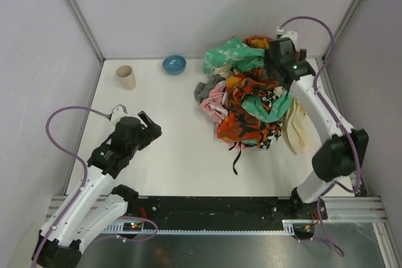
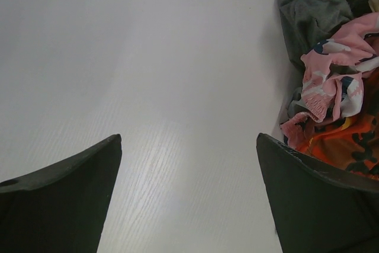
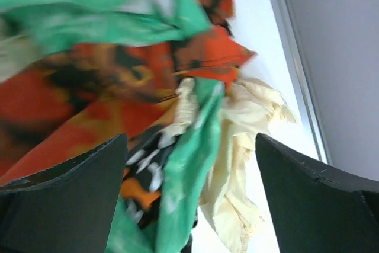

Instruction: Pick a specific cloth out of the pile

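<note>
The pile (image 1: 254,101) of orange-red-black, mint green, cream and pink floral cloths lies at the back right of the table. The dark grey cloth (image 1: 202,89) peeks out at the pile's left edge, beside the pink floral cloth (image 1: 215,101); it also shows in the left wrist view (image 2: 314,13), top right. My left gripper (image 1: 149,125) is open and empty over bare table, well left of the pile. My right gripper (image 1: 274,61) hovers over the pile's back part, open, with green and cream cloth (image 3: 237,146) seen between its fingers.
A blue bowl (image 1: 174,64) and a tan cup (image 1: 126,77) stand at the back left. Grey walls enclose the table on three sides. The metal rail (image 1: 220,208) with the arm bases runs along the near edge.
</note>
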